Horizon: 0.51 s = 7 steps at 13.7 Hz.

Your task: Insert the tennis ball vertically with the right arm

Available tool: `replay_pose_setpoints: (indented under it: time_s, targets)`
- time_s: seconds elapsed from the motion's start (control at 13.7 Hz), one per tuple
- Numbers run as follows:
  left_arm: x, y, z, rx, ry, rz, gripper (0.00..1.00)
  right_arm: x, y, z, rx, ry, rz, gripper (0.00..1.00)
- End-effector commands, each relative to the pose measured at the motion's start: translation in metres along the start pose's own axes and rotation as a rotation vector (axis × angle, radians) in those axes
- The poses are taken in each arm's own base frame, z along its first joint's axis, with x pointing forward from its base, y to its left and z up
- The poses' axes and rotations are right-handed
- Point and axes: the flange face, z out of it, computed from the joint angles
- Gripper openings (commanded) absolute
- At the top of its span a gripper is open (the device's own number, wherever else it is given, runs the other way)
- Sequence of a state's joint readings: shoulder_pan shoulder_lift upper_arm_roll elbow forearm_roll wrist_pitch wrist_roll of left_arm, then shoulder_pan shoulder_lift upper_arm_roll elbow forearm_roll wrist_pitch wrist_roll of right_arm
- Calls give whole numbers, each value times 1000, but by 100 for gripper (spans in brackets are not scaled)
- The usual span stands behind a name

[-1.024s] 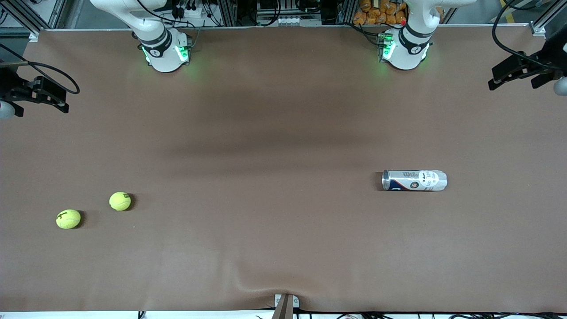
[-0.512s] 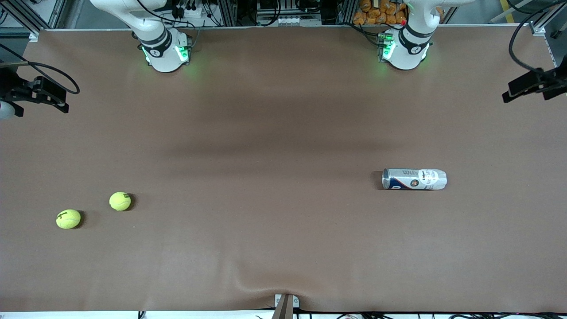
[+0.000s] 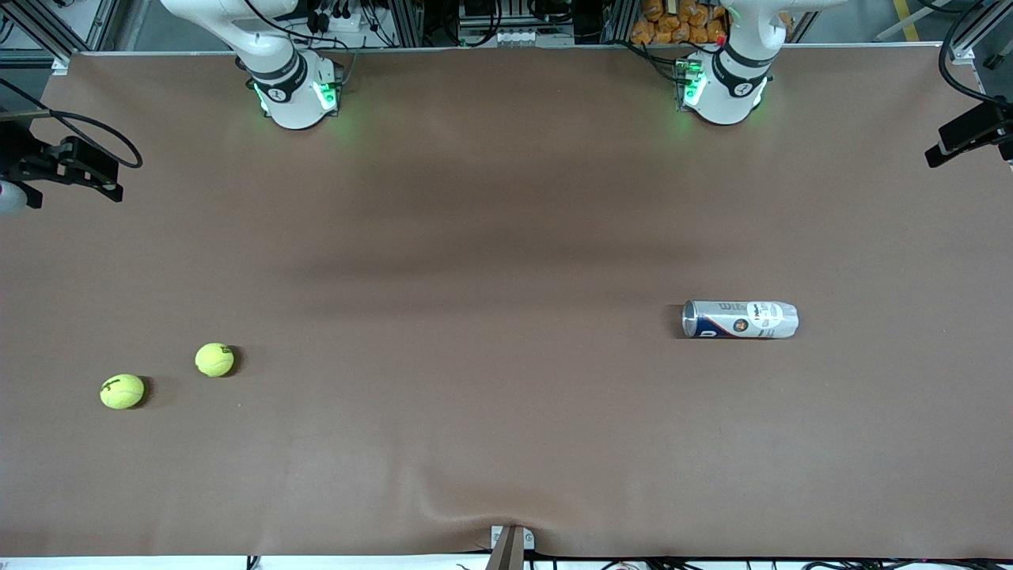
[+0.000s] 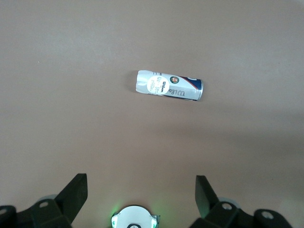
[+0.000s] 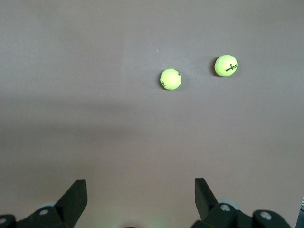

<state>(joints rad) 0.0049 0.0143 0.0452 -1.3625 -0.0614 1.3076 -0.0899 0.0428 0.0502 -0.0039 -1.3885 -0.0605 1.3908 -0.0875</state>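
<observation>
The can (image 3: 740, 319) lies on its side on the brown table (image 3: 506, 237), toward the left arm's end. Taking it as the landmark, both tennis balls are well apart from it, toward the right arm's end. The first ball (image 3: 214, 359) is a little nearer to the front camera than the can, and the second ball (image 3: 122, 391) is nearer again.

The right gripper (image 5: 140, 199) hangs high over the table at its own end, with jaws wide apart and nothing between them. The left gripper (image 4: 141, 197) is also high, wide open and empty, at the can's end.

A tennis ball is probably light and slightly springy, and its felt gives good friction. It can roll away easily, so the fingers should close across its widest middle from above.
</observation>
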Motion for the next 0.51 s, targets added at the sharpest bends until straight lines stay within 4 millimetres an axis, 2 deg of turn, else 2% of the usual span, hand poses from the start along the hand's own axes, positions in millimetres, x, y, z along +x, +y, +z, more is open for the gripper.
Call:
replay_pose_setpoints:
  time_s: [0.0, 0.15, 0.37, 0.44]
  targets:
    - [9, 7, 15, -6, -35, 21, 100, -6, 3, 1, -13, -15, -3, 100]
    - [16, 14, 26, 5, -56, 32, 100, -6, 4, 2, -14, -17, -1, 100]
    - [30, 44, 57, 21, -113, 82, 100, 2, 8, 6, -18, 6, 5, 100]
    - [36, 60, 73, 30, -141, 107, 100, 7, 11, 9, -21, 20, 9, 100]
